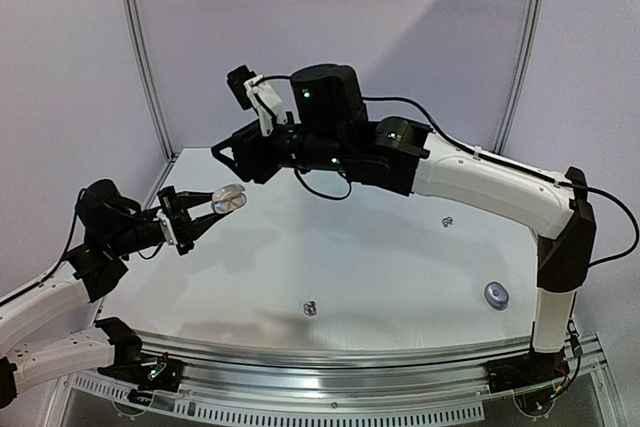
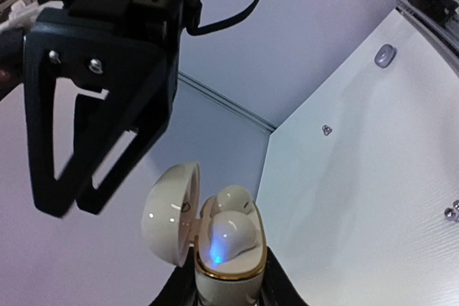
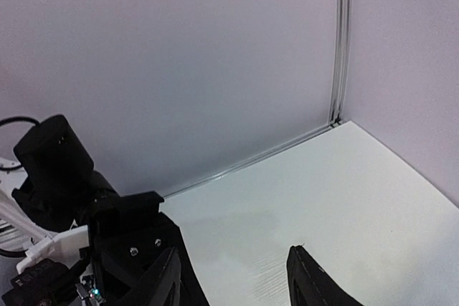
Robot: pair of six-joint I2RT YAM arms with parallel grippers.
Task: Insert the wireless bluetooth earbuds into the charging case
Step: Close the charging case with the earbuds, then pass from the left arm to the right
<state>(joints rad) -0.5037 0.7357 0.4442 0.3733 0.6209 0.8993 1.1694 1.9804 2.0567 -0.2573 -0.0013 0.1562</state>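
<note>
My right arm (image 1: 490, 187) blocks the counter's (image 1: 380, 267) far side. I have room in the middle, past a small metal thing (image 1: 310, 308) by the front edge.

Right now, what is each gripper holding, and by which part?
Left gripper holds the open white charging case, clamped by its lower body. Right gripper is open and holds nothing.
</note>
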